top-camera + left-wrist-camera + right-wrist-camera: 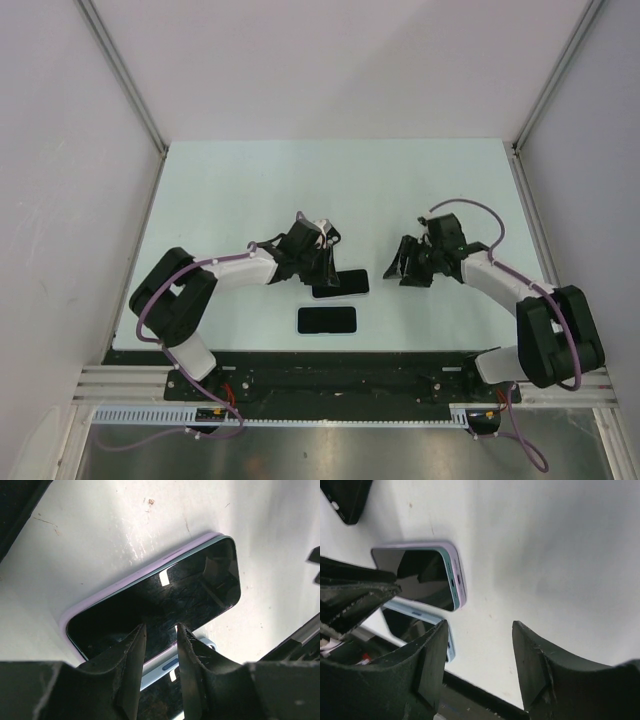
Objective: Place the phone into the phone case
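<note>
Phone (165, 595) lies face up on top of the lilac case (75, 611) near the middle of the tabletop (250, 190). Its teal edge stands above the case's rim, so the phone is not yet fully seated.

The left tool (160, 628) reaches in from the left of the case, with its tips over the case's near long edge. Its jaws are narrowly parted with nothing between them, and whether the tips touch the glass is unclear. A second phone (167, 667), pale blue at the edge, lies just beside the case on the near side. To the right of the case and well apart from it, the right tool (479, 626) hovers with jaws wide and empty.

The phone is likely a stiff, flat, fairly dense slab, with glass that is slick and easy to mar. The case rim looks soft and should yield under pressure. A flat push on the glass near the corners would probably seat the phone better than a pinch. For lifting, gripping across the long edges on the grippy rim seems safest.
</note>
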